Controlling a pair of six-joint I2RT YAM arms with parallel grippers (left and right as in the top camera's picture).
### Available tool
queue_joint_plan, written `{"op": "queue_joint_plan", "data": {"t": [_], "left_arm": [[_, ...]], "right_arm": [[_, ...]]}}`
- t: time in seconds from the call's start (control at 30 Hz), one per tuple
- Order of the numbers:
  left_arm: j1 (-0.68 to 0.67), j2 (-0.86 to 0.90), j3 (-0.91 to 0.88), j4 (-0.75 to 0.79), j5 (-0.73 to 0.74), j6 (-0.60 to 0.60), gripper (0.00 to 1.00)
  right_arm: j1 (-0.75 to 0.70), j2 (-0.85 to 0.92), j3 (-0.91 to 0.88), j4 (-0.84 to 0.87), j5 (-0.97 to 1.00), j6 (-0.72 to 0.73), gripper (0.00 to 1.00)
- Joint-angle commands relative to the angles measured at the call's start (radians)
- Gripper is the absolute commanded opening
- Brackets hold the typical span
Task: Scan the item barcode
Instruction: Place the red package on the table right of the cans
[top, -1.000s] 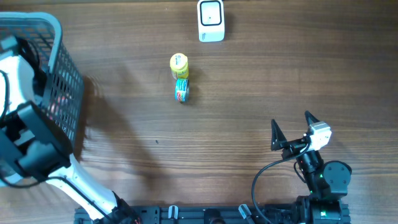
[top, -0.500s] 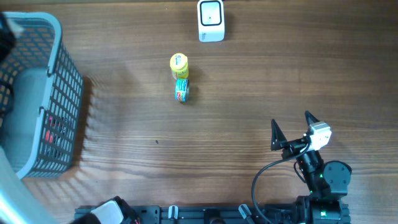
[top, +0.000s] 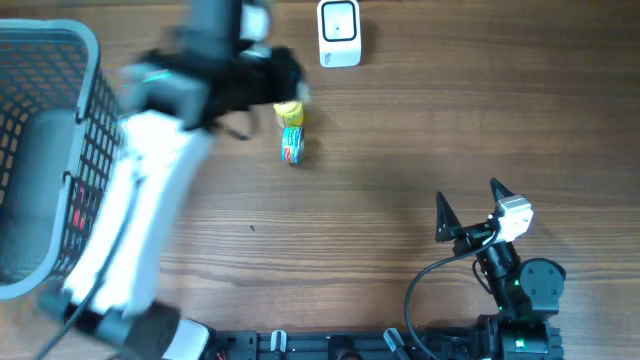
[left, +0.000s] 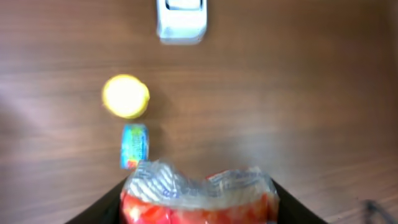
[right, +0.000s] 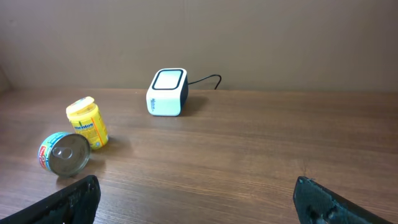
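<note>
A red packet (left: 205, 186) in crinkled clear plastic fills the gap between the black fingers of my left gripper (left: 199, 208), which is shut on it. In the overhead view that gripper (top: 275, 75) is a blur above the table, left of the white scanner (top: 339, 33), and the packet is hidden under it. The left wrist view looks down on the scanner (left: 181, 18) well ahead of the packet. My right gripper (top: 468, 205) stands open and empty at the front right, facing the scanner (right: 168, 92) from far off.
A yellow jar (top: 291, 113) and a tin can (top: 292, 146) lying on its side sit together just below the left gripper. A grey mesh basket (top: 95, 120) stands at the left edge, with the left arm stretched past it.
The left arm has swung out of the basket and across to the right, carrying the red packet to a spot near the jar and scanner. The right arm has not moved.
</note>
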Motion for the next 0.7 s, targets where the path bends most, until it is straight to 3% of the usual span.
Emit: {"op": "queue_joint_plan", "data": {"t": [0.0,0.27,0.37,0.43,0.53,0.6,0.67], "left_arm": [[-0.151,0.146,-0.094,0.118,-0.129,-0.006,0.58],[-0.254,0.468,-0.117,0.218,-0.197,-0.074,0.57],[-0.254,0.517,-0.118,0.243,-0.197,-0.081,0.48],[-0.254,0.528,-0.124,0.271,-0.197,-0.081,0.49],[-0.254,0.528,-0.128,0.3,-0.197,-0.102,0.69],[-0.25,0.515,-0.12,0.31,-0.231,-0.095,1.0],[-0.242,0.491,-0.105,0.296,-0.268,-0.094,1.0]], "right_arm": [[0.003,-0.001,-0.001,0.003,0.002,-0.004,1.0],[0.003,-0.001,-0.001,0.003,0.002,-0.004,1.0],[0.003,-0.001,-0.001,0.002,0.002,-0.004,1.0],[0.003,-0.001,-0.001,0.002,0.002,-0.004,1.0],[0.003,-0.001,-0.001,0.003,0.002,-0.004,1.0],[0.003,-0.001,-0.001,0.003,0.002,-0.003,1.0],[0.003,-0.001,-0.001,0.003,0.002,-0.004,1.0]]}}
